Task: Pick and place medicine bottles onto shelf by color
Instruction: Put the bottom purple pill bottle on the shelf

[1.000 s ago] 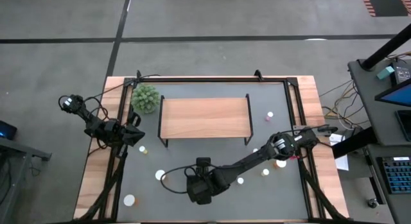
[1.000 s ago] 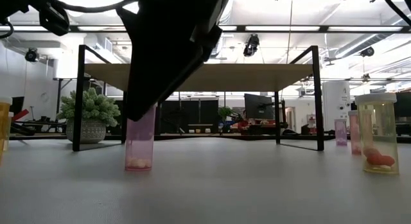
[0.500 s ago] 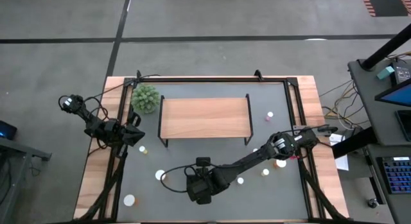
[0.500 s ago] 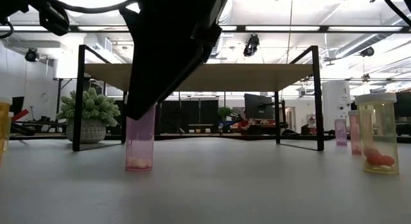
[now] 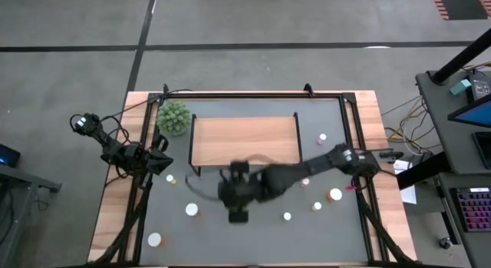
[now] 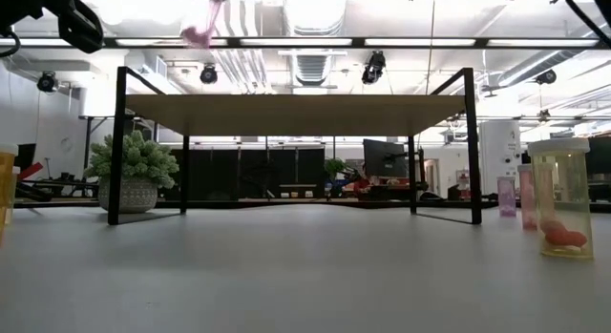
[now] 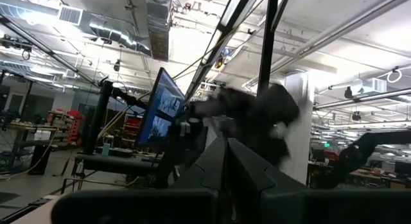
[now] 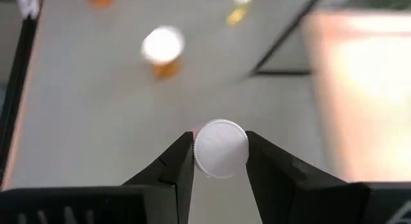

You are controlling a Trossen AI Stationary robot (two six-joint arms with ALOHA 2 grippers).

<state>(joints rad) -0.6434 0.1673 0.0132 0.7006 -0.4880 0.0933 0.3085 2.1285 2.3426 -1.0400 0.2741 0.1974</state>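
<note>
My right gripper (image 5: 237, 196) hangs high over the table's near middle, just in front of the shelf (image 5: 244, 140). It is shut on a small pink bottle with a white cap (image 8: 220, 148), which also shows at the top of the low view (image 6: 200, 18). The shelf is a light-wood board on thin black legs. My left gripper (image 5: 163, 162) waits at the table's left side with its fingers shut (image 7: 226, 153). Other white-capped bottles stand upright on the table: an orange one (image 5: 335, 195), small ones (image 5: 287, 216) (image 5: 316, 206) (image 5: 192, 210), and one near the front left (image 5: 155, 239). My right gripper pinches the pink bottle at its white cap (image 8: 220, 148) between its two fingers (image 8: 183, 156), one on each side of the cap. The fingers come from above, pointing down. The bottle hangs upright below them, its body (image 6: 200, 18) lifted far clear of the table.
A green spiky plant (image 5: 173, 117) in a pot stands at the shelf's far left corner. A yellow bottle (image 6: 563, 211) and pink bottles (image 6: 506, 196) stand at the right, and an orange one (image 6: 6, 185) at the left. An orange bottle (image 8: 162, 49) stands to the left of my right gripper.
My right gripper has gone up and toward the shelf with the pink bottle. The bottle stood on the table before and is now lifted clear, still upright, near the height of the shelf top or above it.
</note>
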